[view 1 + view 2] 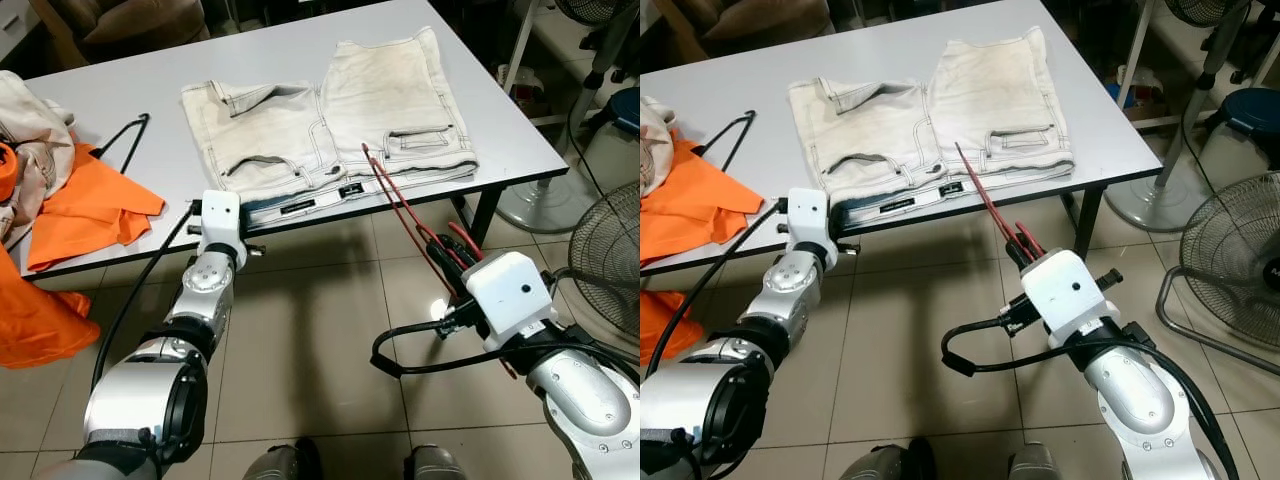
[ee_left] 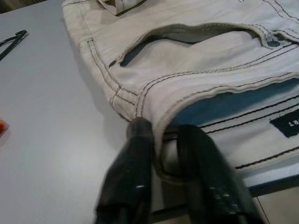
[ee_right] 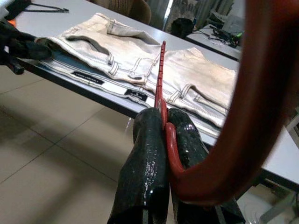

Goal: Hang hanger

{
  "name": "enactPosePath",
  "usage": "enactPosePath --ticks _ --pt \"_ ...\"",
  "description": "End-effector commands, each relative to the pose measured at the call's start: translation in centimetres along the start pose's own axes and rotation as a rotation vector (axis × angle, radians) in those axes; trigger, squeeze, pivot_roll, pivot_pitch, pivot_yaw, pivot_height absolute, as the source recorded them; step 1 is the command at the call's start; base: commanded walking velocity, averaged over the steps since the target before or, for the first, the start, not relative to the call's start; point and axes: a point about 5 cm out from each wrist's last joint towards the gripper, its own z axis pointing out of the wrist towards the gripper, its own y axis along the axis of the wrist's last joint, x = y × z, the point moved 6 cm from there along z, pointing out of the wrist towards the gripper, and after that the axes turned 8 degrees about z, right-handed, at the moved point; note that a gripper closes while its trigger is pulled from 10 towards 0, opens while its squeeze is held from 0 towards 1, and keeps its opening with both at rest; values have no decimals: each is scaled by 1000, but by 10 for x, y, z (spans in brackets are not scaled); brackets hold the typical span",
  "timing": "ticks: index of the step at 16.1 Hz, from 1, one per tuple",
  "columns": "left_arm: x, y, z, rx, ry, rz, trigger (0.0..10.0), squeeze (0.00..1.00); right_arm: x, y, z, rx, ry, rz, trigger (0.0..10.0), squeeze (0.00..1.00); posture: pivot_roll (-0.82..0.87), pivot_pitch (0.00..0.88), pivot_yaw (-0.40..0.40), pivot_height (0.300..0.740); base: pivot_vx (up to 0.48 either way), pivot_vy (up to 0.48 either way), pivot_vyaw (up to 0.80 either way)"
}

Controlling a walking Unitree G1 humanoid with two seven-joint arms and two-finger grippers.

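While I hold position: right tool [image 3: 161, 140] pinches the red hanger [image 1: 400, 205], thin, stiff, light.
Left tool [image 2: 163, 154]: has the soft shorts [image 1: 330, 120] waistband between its fingers at the worktop [image 1: 120, 90] edge.

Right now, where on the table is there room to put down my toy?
The table is bare behind the shorts, and between them and the black hanger. The left end is crowded with orange cloth; the shorts cover the front middle.

You see a red hanger [image 1: 405, 215] over cream shorts [image 1: 330, 115] with dark stitching; left of the shorts lie orange cloth [image 1: 90, 210] and a black hanger [image 1: 125, 138]. The table [image 1: 130, 85] is pale grey; the floor tiles [image 1: 310, 340] beige.
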Motion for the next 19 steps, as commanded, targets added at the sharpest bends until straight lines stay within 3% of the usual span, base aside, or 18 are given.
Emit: enactPosePath --ticks 1,8,9,10,11,19 --pt "6 3 2 6 11 9 10000 1000 5 9 -3 -28 21 0 10000 0 -315 171 171 740 0 0 0" --pt "30 4 3 21 129 -26 9725 1000 7 11 -7 -16 38 11 10000 0 -313 229 150 740 0 0 0" --pt "33 3 2 20 143 -31 0 329 7 11 -7 -15 38 14 10000 0 -310 229 151 740 0 0 0" --pt "34 3 2 17 143 -32 0 106 7 11 -7 -14 38 15 10000 0 -307 227 152 740 0 0 0" --pt "34 3 2 13 143 -29 0 0 7 11 -6 -16 36 17 10000 0 -302 224 154 740 0 0 0" --pt "35 4 1 -3 142 -32 0 0 7 10 -2 -24 29 17 10000 0 -300 195 165 740 0 0 0"
